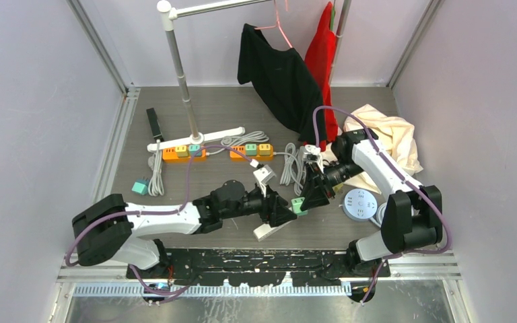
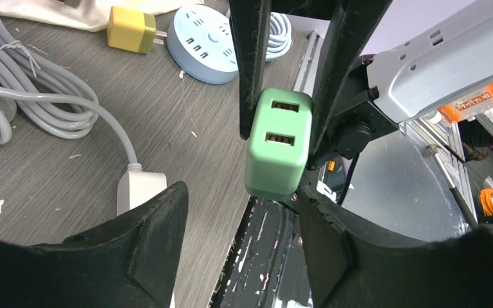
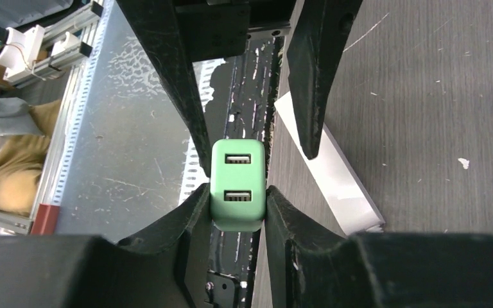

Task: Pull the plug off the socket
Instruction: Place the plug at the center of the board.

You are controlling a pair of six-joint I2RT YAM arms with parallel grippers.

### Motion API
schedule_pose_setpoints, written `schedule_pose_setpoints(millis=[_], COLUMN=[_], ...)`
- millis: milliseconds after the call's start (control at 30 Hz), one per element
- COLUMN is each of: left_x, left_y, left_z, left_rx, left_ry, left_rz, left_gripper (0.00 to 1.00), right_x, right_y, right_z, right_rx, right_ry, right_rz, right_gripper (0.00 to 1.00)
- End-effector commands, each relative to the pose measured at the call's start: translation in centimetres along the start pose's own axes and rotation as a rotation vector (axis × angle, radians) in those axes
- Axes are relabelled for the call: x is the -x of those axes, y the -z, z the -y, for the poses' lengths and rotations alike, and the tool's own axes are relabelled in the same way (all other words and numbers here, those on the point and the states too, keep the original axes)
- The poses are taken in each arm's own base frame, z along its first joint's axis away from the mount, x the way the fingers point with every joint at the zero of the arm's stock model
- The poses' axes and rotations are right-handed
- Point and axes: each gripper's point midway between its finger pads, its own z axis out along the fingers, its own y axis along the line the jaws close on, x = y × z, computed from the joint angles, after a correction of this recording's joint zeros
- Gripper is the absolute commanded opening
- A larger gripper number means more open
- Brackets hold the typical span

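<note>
Right gripper (image 3: pixel 236 200) on plug (image 3: pixel 236 183), ports (image 3: pixel 237 160) upward

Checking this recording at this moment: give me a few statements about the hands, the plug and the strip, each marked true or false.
1. The right hand is shut on the green plug. True.
2. The left hand is clamped on the green plug too. False: it stands open on either side of it.
3. The green plug shows two USB ports. True.
4. The green plug sits in the white strip. False: it is held apart from the strip, which lies on the table.
5. A yellow plug lies beside the round socket. True.
</note>
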Motion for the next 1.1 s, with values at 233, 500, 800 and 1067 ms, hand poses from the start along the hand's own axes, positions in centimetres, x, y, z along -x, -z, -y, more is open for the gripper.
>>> schedule_pose_setpoints(millis=[233, 500, 800, 1067], left_x=[2.8, 2.7, 1.5, -2.4], left_y=[-2.0, -2.2, -1.4, 2.7], left_z=[2.8, 3.3, 2.3, -2.9], left_rx=[-0.124, -0.153, -0.121, 0.114], left_ry=[0.015, 0.014, -0.005, 0.028], left_rz=[0.086, 0.071, 0.054, -0.018], left_gripper=[0.52, 0.25, 0.0, 0.0], right_x=[1.8, 1.6, 1.5, 1.3], right_y=[-0.2, -0.4, -0.3, 1.5], right_z=[-1.0, -0.9, -1.5, -0.4], right_rx=[0.031, 0.039, 0.047, -0.055], right_ry=[0.014, 0.014, 0.061, 0.126], right_rz=[0.046, 0.036, 0.025, 0.013], right_gripper=[0.03, 0.07, 0.47, 1.0])
